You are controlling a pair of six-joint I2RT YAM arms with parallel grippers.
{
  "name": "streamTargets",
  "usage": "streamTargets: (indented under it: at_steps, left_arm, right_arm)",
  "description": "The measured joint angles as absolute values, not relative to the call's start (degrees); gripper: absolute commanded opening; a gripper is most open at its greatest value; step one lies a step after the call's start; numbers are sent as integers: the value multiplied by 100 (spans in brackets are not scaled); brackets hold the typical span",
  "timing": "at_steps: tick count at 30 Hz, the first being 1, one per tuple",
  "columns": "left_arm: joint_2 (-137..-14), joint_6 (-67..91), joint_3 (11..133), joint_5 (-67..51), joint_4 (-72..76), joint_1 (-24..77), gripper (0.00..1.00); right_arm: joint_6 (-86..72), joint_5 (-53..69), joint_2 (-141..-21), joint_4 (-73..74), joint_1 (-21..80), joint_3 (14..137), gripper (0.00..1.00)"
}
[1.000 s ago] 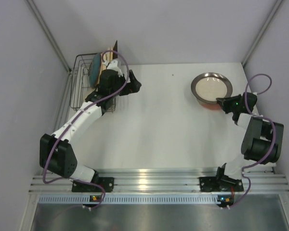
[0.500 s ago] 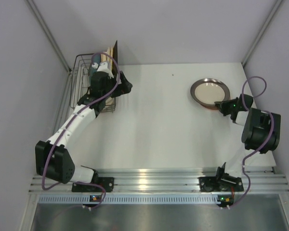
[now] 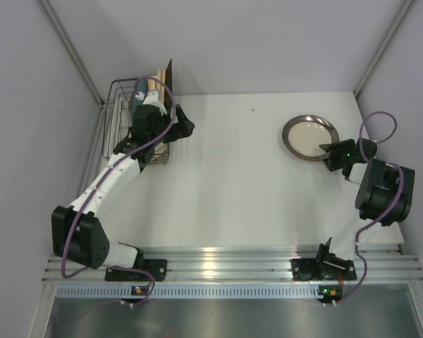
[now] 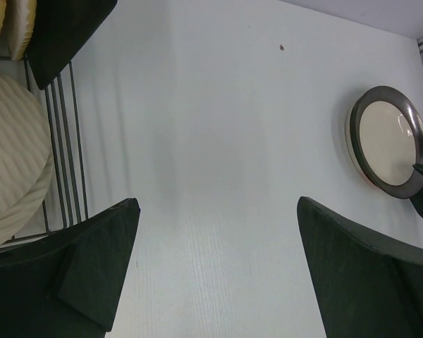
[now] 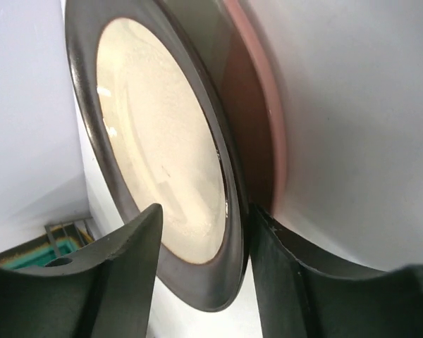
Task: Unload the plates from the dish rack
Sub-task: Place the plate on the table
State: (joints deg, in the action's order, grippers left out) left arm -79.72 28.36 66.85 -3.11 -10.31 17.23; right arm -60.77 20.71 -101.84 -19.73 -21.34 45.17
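My right claw (image 5: 204,211) stood parted astride the near-right rim of the silver plate (image 3: 310,136), which lay flat at the far right of the table (image 3: 233,183); I judged it stiff, light and slick, best pinched by its rim. My left claw (image 4: 217,204) hung wide apart, holding nothing, beside the rack (image 3: 116,120) at far left, where other plates (image 3: 142,95) stood on edge, with smooth white tabletop between

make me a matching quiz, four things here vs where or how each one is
1 silver plate
2 rack
3 left gripper
4 right gripper

a astride the plate's rim
b dark wire, far left
c lying on a pinkish plate, right side
d wide open, nothing between

Pairs: 1-c, 2-b, 3-d, 4-a
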Motion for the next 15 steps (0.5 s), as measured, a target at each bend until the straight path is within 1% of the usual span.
streamTargets:
  at_steps: [3, 6, 15]
  left_arm:
    - [-7975, 2836, 6685, -331, -1031, 1723, 99]
    - [-7975, 2834, 6685, -338, -1033, 1723, 99]
    - [-7975, 2827, 6685, -228, -1039, 1686, 99]
  right_arm:
    - [-6047, 2106, -10145, -1984, -2158, 4574, 64]
    - [-5953, 2097, -10003, -1824, -2161, 4589, 69]
    - [-5308, 1466, -8967, -235, -2163, 4733, 73]
